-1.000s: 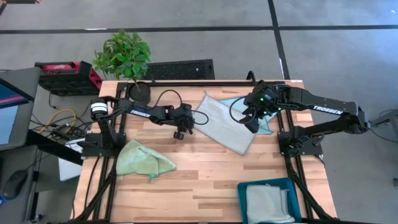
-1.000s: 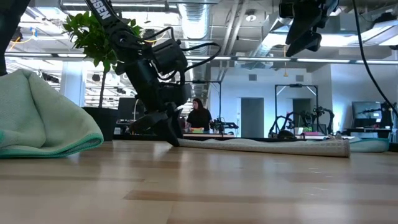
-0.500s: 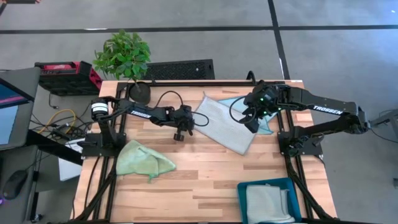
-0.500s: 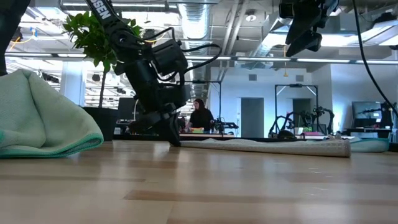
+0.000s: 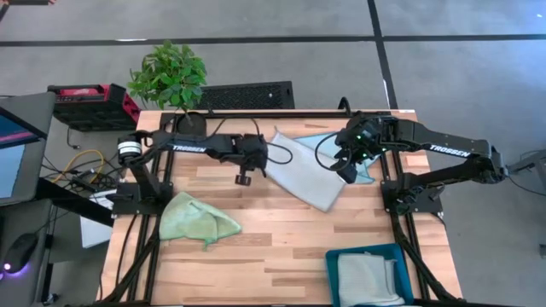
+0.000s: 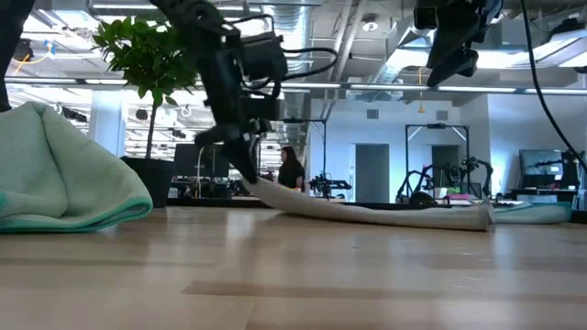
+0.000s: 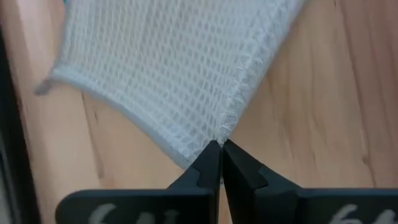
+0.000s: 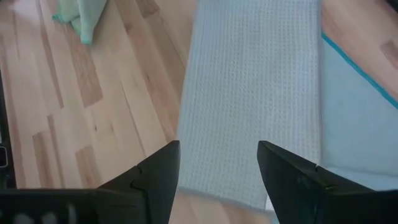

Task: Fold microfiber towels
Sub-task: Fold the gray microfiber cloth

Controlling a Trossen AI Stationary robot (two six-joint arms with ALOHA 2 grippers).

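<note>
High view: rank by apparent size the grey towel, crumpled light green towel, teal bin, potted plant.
1. Grey microfiber towel, one corner pinched in the left gripper.
2-4. Crumpled light green towel, teal rectangular bin (cut off by the frame) and leafy potted plant look alike; not ranked.

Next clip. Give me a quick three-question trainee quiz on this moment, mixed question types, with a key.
1. True or false: the left gripper is shut on an edge of the grey towel.
2. Where is the right gripper? A) pressing the green towel B) open, raised above the grey towel's far side C) inside the teal bin
3. Fill in: in the low view, the end of the grey towel by the left gripper is ____ off the table.

Key: 1 true; 2 B; 3 lifted.
</note>
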